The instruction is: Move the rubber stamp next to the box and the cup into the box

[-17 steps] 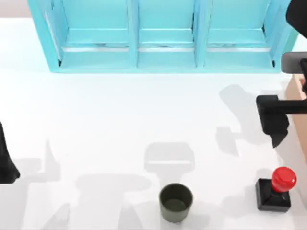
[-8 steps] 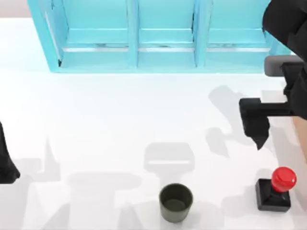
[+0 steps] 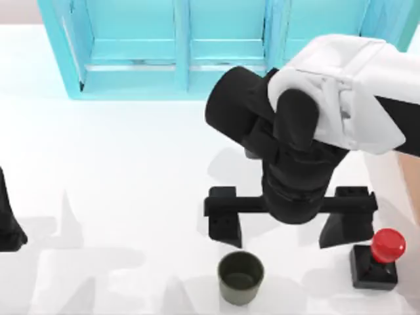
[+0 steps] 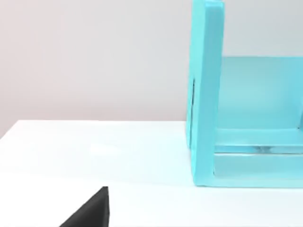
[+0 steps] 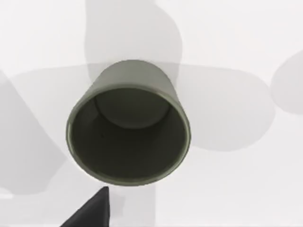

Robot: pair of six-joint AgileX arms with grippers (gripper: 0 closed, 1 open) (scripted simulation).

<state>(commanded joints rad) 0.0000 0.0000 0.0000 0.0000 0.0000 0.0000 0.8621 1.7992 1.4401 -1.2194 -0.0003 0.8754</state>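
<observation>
Top view has your right gripper [image 3: 285, 233] hanging over the front middle of the table [image 3: 131, 170], fingers spread wide apart, one finger just behind the cup [image 3: 241, 277] and the other right next to the rubber stamp [image 3: 377, 260]. Nothing's between them. The cup stands upright near the table's front edge, and the stamp sits well off to its right, red knob up on its black base. A sliver of the box [image 3: 394, 177] pokes out at the right edge behind the arm. The turquoise cabinet [image 3: 223, 49] runs along the back. Your left arm [image 3: 10, 223] is parked at the left edge; can't tell what its fingers are doing. Right wrist view looks straight down into the cup [image 5: 129, 124], standing apart from everything.
</observation>
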